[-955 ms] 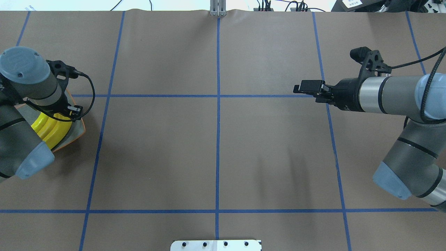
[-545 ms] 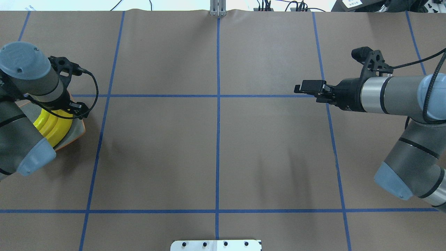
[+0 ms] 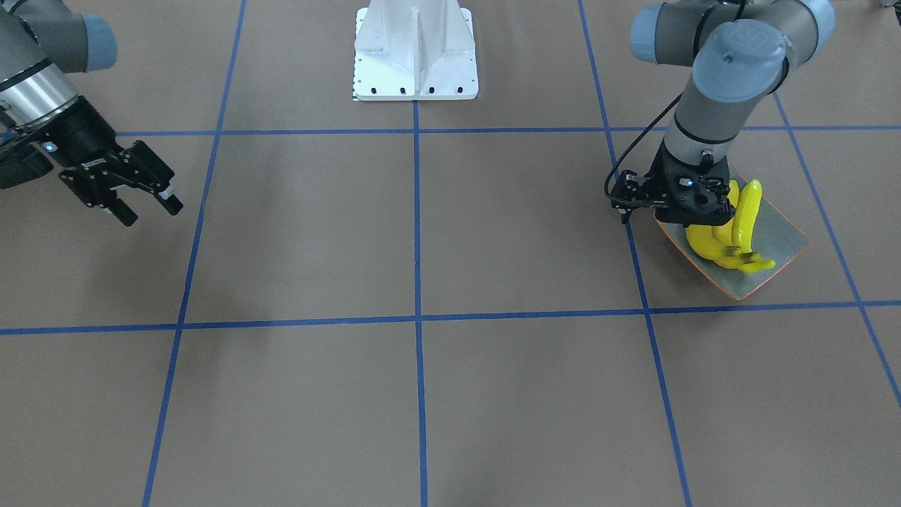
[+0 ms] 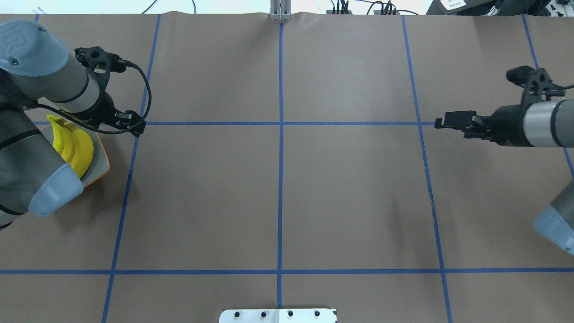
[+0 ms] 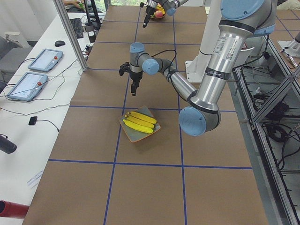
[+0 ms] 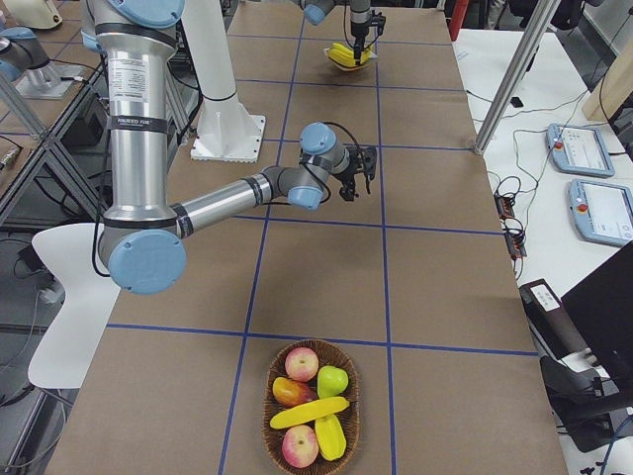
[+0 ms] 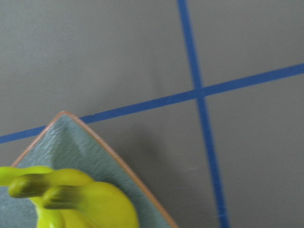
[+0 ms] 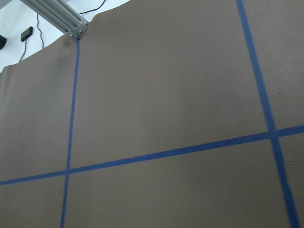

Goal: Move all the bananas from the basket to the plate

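Observation:
The grey-green plate (image 3: 781, 243) with an orange rim sits at the table's left end and holds a cluster of yellow bananas (image 3: 732, 236); both also show in the overhead view, the plate (image 4: 101, 167) and the bananas (image 4: 74, 143). My left gripper (image 3: 669, 205) hangs empty well above the plate's inner edge and looks open. A wicker basket (image 6: 346, 381) at the right end holds another banana (image 6: 309, 412) among other fruit. My right gripper (image 3: 144, 203) is open and empty in the air, far from the basket (image 6: 356, 178).
The basket also holds apples (image 6: 302, 363) and a yellow-green fruit (image 6: 330, 435). The robot's white base (image 3: 415, 49) stands at the table's middle edge. Blue tape lines (image 4: 280, 123) cross the brown table cover. Tablets and cables lie on side tables (image 5: 40, 70).
My left gripper has risen off the bananas and moved to the plate's inner, far edge, leaving them on the plate. My right gripper has drawn back toward the right end.

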Robot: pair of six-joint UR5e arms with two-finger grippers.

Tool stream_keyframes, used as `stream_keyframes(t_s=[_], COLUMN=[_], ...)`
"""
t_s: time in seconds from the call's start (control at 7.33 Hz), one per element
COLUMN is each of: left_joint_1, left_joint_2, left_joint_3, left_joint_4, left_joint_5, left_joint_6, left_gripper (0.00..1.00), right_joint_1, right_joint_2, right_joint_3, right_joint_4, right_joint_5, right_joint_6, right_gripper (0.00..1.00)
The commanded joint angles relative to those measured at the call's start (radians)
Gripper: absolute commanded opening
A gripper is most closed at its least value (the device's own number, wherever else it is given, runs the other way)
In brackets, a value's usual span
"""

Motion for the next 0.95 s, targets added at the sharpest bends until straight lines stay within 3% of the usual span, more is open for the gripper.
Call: stream_keyframes(t_s=[0.0, 0.14, 0.41, 0.55, 0.82], left_joint_1=[0.001, 0.002, 0.002, 0.002, 0.002], left_joint_2=[-0.015, -0.016, -0.015, -0.015, -0.015], left_joint_3=[-0.011, -0.008, 0.006, 0.010, 0.018], left_joint_4=[-0.004, -0.007, -0.038, -0.038, -0.040], left_joint_5=[-0.027, -0.033, -0.033, -0.033, -0.033], left_joint_6=[-0.056, -0.060, -0.088, -0.090, -0.088], left_gripper=[1.00, 1.00, 1.00, 1.00, 1.00], right_joint_1=[0.146, 0.236, 0.503, 0.607, 0.729], right_joint_2=[-0.123, -0.169, -0.189, -0.186, -0.191], right_joint_3=[-0.052, -0.109, -0.349, -0.426, -0.529], right_joint_4=[-0.010, -0.013, -0.002, -0.003, -0.005], right_joint_5=[0.057, 0.083, 0.212, 0.260, 0.262], right_joint_6=[-0.165, -0.364, -0.782, -0.955, -1.181], right_gripper=[1.00, 1.00, 1.00, 1.00, 1.00])
